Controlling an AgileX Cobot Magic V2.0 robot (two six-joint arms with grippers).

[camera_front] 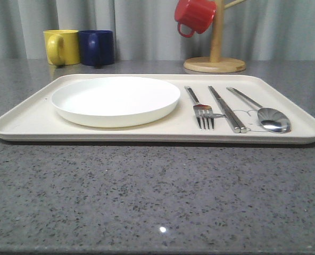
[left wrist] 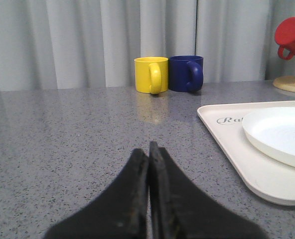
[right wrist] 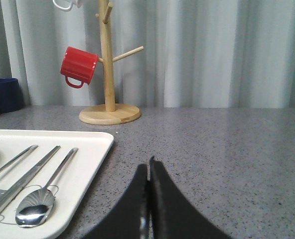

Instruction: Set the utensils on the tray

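The cream tray (camera_front: 24,118) lies across the grey counter. On its left half sits the round white plate (camera_front: 116,99). On its right half lie the steel fork (camera_front: 201,109), the pair of chopsticks (camera_front: 227,109) and the long-handled spoon (camera_front: 264,113), side by side. My left gripper (left wrist: 148,149) is shut with nothing in it, low over bare counter to the left of the tray (left wrist: 247,164). Over bare counter to the right of the tray (right wrist: 82,164), my right gripper (right wrist: 149,167) is shut and empty too, with the spoon (right wrist: 38,206) near that edge.
A yellow mug (camera_front: 61,47) and a blue mug (camera_front: 97,47) stand behind the tray's left corner. A wooden mug tree (camera_front: 215,58) with a red mug (camera_front: 194,16) hanging from it stands behind the tray's right part. Curtains close off the back.
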